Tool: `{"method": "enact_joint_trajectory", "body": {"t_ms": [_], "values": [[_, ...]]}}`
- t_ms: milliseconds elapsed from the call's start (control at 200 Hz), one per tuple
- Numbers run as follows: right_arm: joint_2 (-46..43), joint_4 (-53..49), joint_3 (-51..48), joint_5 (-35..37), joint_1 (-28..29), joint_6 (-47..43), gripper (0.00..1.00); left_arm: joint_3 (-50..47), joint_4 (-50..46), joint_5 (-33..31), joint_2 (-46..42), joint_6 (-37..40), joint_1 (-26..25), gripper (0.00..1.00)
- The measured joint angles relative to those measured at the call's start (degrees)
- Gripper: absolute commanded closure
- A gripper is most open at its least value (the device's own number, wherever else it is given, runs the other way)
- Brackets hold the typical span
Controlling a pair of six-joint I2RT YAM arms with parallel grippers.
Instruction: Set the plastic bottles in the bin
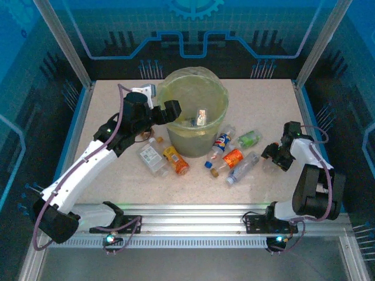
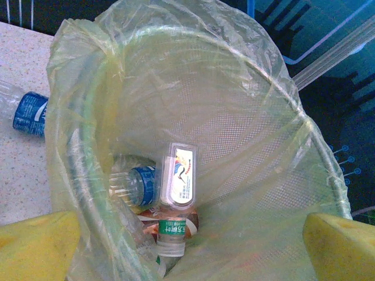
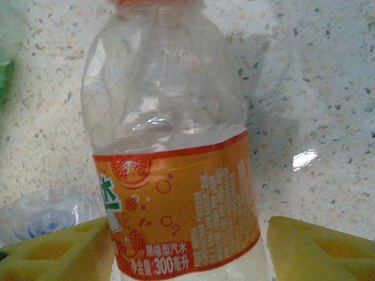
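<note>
Risks: the right gripper (image 3: 187, 253) is part open around the orange-label bottle (image 3: 176, 193). One finger is just at the label and the other has a gap. An off-centre squeeze could roll or squirt the slick round bottle away, or dent it. A clear bottle (image 3: 44, 219) at its 8 o'clock could get knocked.

The left gripper (image 2: 187, 249) is wide open, holds nothing and hangs over the bin (image 1: 218, 93) at its 9 o'clock rim. The loose liner (image 2: 76, 47) is close to the fingers, so a snag could drag or tip the bin.

Bin: sits at 12 o'clock on the table (image 1: 263, 99). It holds a white-label bottle (image 2: 179, 178), a blue-label bottle (image 2: 139, 184) and a green-label bottle (image 2: 171, 229). There may be more underneath, but I cannot tell.

Loose bottles (image 1: 176, 160) lie on the table from the bin's 7 to 4 o'clock, not yet binned.
</note>
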Motion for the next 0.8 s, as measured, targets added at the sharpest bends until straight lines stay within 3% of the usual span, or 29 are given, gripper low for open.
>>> {"method": "enact_joint_trajectory", "body": {"t_ms": [225, 315, 445, 800], "values": [[4.0, 2.0, -0.2, -0.7, -0.8, -0.2, 0.25, 0.0, 0.0, 0.0, 0.0, -0.2, 0.1, 0.01], [5.5, 2.7, -0.1, -0.7, -0.9, -0.3, 0.30, 0.0, 0.0, 0.0, 0.1, -0.2, 0.2, 0.01], [7.6, 2.9, 0.2, -0.4, -0.9, -0.9, 0.44, 0.0, 0.0, 0.0, 0.3, -0.2, 0.2, 0.01], [4.8, 2.1, 0.3, -0.3, -1.2, -0.9, 0.52, 0.0, 0.0, 0.0, 0.6, -0.2, 1.0, 0.01]]}}
